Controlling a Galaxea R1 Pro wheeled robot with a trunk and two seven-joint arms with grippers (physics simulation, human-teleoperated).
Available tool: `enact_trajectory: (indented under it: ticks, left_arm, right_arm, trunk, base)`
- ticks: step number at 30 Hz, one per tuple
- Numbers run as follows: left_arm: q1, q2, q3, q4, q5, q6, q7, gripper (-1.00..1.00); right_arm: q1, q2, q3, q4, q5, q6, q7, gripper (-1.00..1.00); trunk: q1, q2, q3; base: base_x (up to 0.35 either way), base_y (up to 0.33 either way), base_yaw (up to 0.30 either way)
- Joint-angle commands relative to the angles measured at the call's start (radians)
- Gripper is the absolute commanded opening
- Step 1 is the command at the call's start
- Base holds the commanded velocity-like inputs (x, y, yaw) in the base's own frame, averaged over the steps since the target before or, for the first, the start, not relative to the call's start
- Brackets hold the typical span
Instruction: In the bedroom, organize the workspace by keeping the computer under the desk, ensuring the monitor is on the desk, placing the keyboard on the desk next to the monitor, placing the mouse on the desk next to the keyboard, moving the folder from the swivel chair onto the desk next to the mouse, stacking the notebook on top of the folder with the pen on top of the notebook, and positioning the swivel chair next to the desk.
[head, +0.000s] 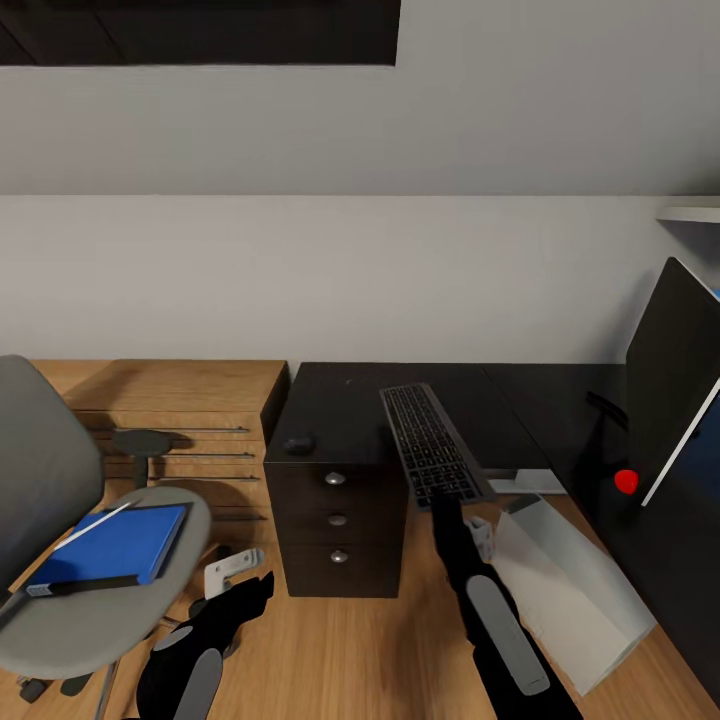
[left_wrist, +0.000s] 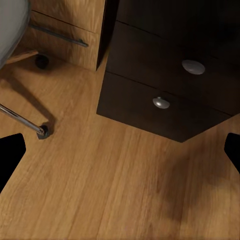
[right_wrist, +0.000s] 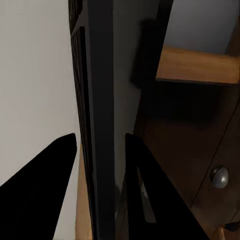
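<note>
No text, label, brand, number or sign can be read; the key legends on the keyboard (head: 431, 445) are too small to be made out.

Bright blue folder (head: 118, 545), grey swivel chair (head: 60, 560), glossy black desk (head: 340, 405), dark-keyed keyboard (head: 430, 445).

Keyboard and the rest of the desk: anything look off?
Yes. The keyboard is held skewed in the air over the desk with the right tool clamped on it. The mouse sits alone near the edge.
</note>
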Motion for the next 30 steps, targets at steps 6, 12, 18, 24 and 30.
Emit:
enact_trajectory:
  ticks: [6,12,18,24,30]
  left_arm:
    - [-0.001,0.0,-0.001,0.001,0.01,0.002,0.01,1.0]
    - [-0.001,0.0,-0.001,0.011,0.008,0.002,0.01,1.0]
    - [-0.001,-0.001,-0.001,0.012,0.008,0.001,0.01,1.0]
    - [-0.001,-0.001,-0.001,0.014,0.008,0.001,0.01,1.0]
    - [-0.001,-0.001,-0.001,0.014,0.009,0.001,0.01,1.0]
  right_arm:
    - [-0.003,-0.006,-0.04,0.006,-0.01,-0.008,-0.004,-1.0]
    - [-0.004,-0.014,-0.079,0.015,-0.01,-0.008,-0.004,-1.0]
    - [-0.004,-0.015,-0.087,0.024,-0.014,-0.011,-0.004,-1.0]
    - [-0.004,-0.015,-0.107,0.025,-0.016,-0.025,-0.004,-1.0]
    - [-0.004,-0.013,-0.112,0.022,-0.018,-0.028,-0.001,-1.0]
  trunk:
    - [0.0,-0.001,-0.001]
    - [0.0,-0.001,-0.001]
    - [0.0,-0.001,-0.001]
    - [0.0,-0.001,-0.001]
    - [0.0,-0.001,-0.001]
  base:
    - [0.0,0.0,0.0]
    - [0.0,0.0,0.0]
    - [0.0,0.0,0.0]
    - [0.0,0.0,0.0]
    - [0.0,0.0,0.0]
